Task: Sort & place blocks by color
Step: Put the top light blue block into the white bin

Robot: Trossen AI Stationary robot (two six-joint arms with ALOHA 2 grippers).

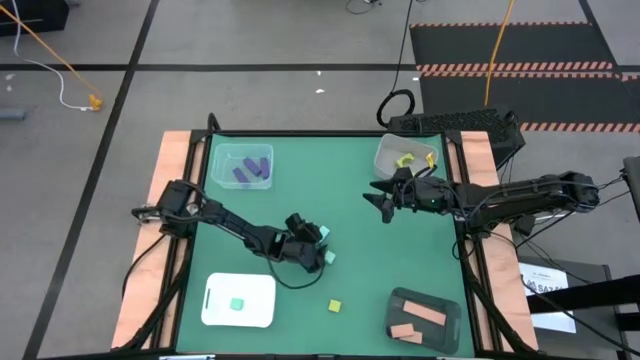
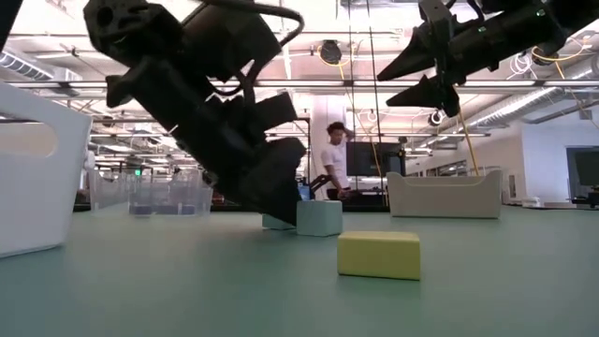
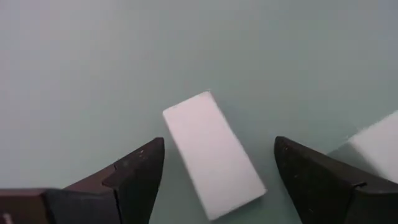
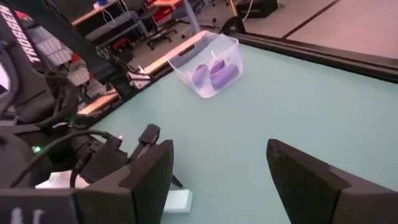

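Observation:
My left gripper (image 3: 219, 143) is open and low over the green table, near its middle (image 1: 315, 243). A mint green bar (image 3: 211, 152) lies flat on the table between its fingers, which do not touch it. A second mint block (image 3: 376, 146) rests just beside it and shows as a cube (image 2: 318, 217) in the low view. A yellow block (image 1: 335, 304) lies alone toward the near edge. My right gripper (image 1: 378, 202) is open and held well above the table (image 2: 386, 89), right of centre, holding nothing.
A clear tub with purple blocks (image 1: 243, 168) stands far left and a clear tub with yellow blocks (image 1: 405, 157) far right. A white tray (image 1: 215, 312) with one mint block sits near left. A dark tray (image 1: 452, 330) with salmon blocks sits near right. A person (image 2: 335, 159) stands beyond the table.

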